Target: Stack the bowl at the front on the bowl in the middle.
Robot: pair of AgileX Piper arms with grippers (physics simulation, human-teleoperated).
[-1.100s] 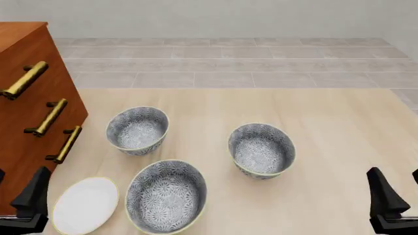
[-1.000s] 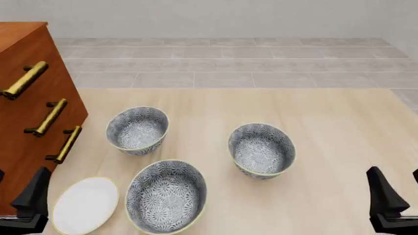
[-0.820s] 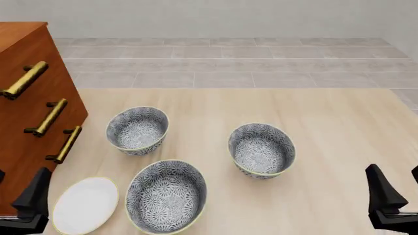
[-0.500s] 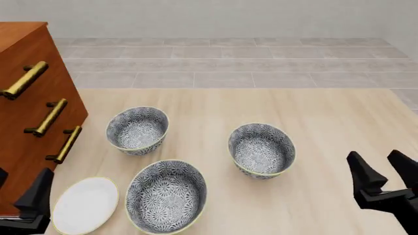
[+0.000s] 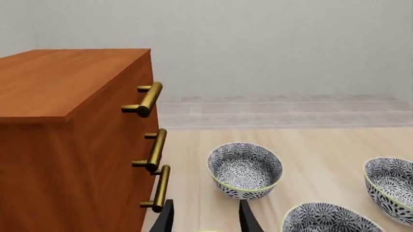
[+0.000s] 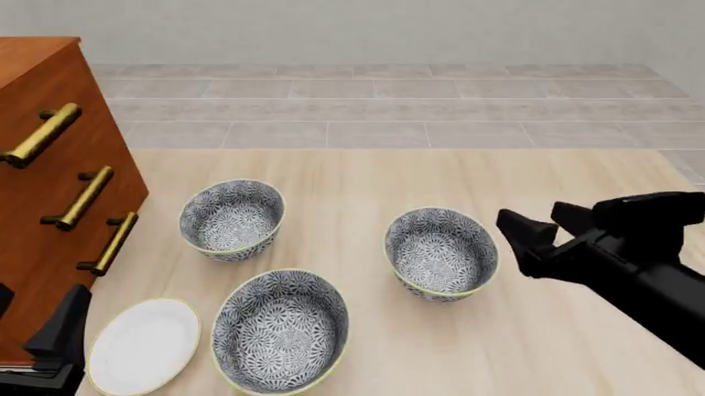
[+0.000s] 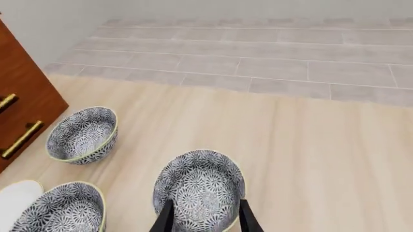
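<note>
The bowl at the front [image 6: 281, 330] [image 7: 61, 209] [image 5: 329, 221] stands nearest me, left of centre. Further back and to the right stands the bowl in the middle [image 6: 441, 252] [image 7: 200, 186] [image 5: 390, 186], upright and empty. My right gripper [image 6: 529, 213] [image 7: 205, 203] is open, just right of that bowl's rim, holding nothing; its wrist view looks down into the bowl. At the near left corner my left gripper [image 6: 39, 297] [image 5: 205, 203] is open too, beside the cabinet, far from both bowls.
A third patterned bowl [image 6: 231, 219] [image 5: 245, 169] [image 7: 84, 135] stands at the back left. A flat white plate [image 6: 144, 345] lies left of the front bowl. A wooden cabinet [image 6: 44, 165] with brass handles [image 6: 88, 196] fills the left side.
My right arm has swung from the near right corner forward and to the left, up beside the right-hand bowl. The left arm and all bowls have stayed put.
</note>
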